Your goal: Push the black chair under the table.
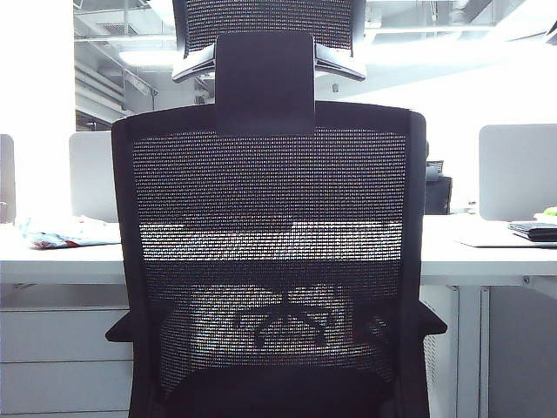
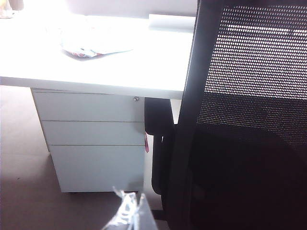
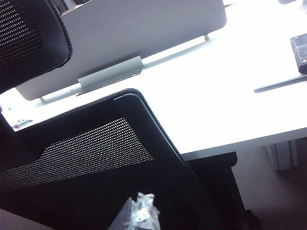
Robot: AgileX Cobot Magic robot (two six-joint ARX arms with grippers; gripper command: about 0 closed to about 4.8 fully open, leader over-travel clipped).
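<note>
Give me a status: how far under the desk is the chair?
Done: the black chair squarely faces the table, its armrest at the tabletop edge beside the drawer cabinet. In hand: the left hand and right hand sit just behind the backrest; contact isn't visible, and both are closed and empty. Left: the backrest remains on the near side of the desk edge, so more pushing seems needed.

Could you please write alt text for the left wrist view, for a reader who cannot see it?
The black chair, mesh back and dark frame, fills one side of the picture, its armrest at the edge of the table. Under the white top is a three-drawer cabinet; crumpled wrapping lies on top. Only the pale tip of the left gripper shows.
</note>
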